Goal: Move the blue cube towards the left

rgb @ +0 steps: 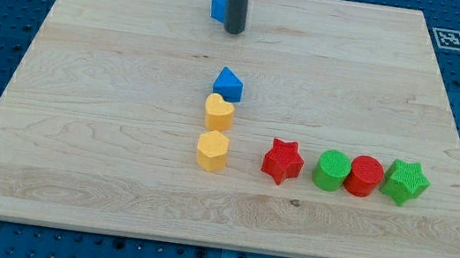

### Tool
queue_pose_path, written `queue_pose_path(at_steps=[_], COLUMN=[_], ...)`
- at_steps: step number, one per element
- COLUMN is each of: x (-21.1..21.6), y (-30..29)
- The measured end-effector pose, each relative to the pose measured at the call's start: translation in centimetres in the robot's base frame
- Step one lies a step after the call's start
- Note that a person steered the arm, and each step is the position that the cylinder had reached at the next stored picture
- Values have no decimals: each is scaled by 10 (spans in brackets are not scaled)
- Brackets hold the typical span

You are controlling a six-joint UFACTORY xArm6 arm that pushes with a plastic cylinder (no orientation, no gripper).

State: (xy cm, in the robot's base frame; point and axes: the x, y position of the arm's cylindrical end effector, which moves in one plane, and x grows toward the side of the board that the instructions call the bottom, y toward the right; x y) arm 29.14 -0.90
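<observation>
A blue cube [219, 5] sits near the top edge of the wooden board [105, 130], partly hidden behind my dark rod. My tip [234, 31] rests on the board just right of the cube and a little below it, touching or nearly touching its right side. A second blue block [228, 84], wedge-like in shape, lies near the board's middle, well below the tip.
A yellow heart-like block [219, 111] touches the blue wedge from below, with a yellow hexagon [212, 151] under it. To the right stand a red star [283, 161], green cylinder [331, 171], red cylinder [364, 176] and green star [406, 182] in a row.
</observation>
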Motion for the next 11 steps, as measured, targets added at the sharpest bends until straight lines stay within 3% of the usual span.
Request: queue_pose_path(at_steps=[2,4,11], x=[-37,-54,-34], y=[4,-29,-135])
